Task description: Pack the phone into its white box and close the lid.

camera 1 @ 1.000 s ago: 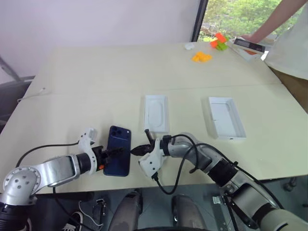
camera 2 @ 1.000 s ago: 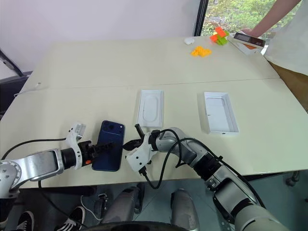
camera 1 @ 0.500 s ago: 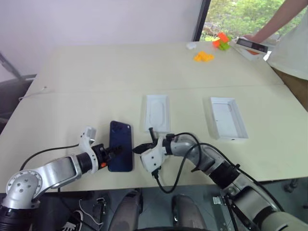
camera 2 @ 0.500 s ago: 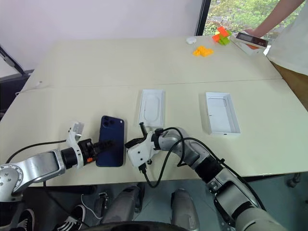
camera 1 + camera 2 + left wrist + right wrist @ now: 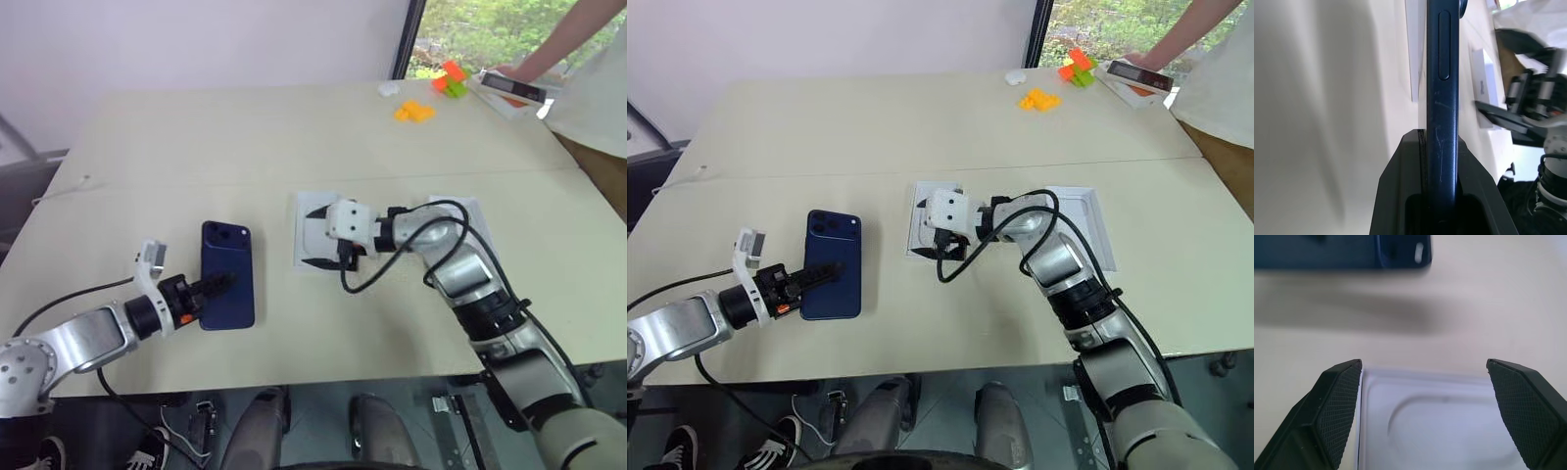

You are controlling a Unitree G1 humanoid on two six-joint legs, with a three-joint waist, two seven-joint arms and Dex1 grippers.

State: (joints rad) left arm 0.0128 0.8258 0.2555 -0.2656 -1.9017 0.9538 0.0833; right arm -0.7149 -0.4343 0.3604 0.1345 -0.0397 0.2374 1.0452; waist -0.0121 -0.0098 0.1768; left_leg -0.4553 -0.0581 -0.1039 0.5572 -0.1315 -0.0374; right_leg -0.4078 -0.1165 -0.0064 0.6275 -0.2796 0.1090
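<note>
The left pincer (image 5: pixel 211 288) is clamping the phone (image 5: pixel 226 275) by its left long side, holding it near the worktop's (image 5: pixel 196 147) front-left edge, long axis running front to back. The white box (image 5: pixel 920 223) is lying at mid-worktop, well to the phone's right, parallel with it. The right pincer (image 5: pixel 317 238) is hovering over this box with fingers spread wide, gripping nothing. The lid (image 5: pixel 482 247) is sitting further right, partly hidden behind the right arm. Judgement: the carrying left arm needs to travel rightward to seat the phone.
</note>
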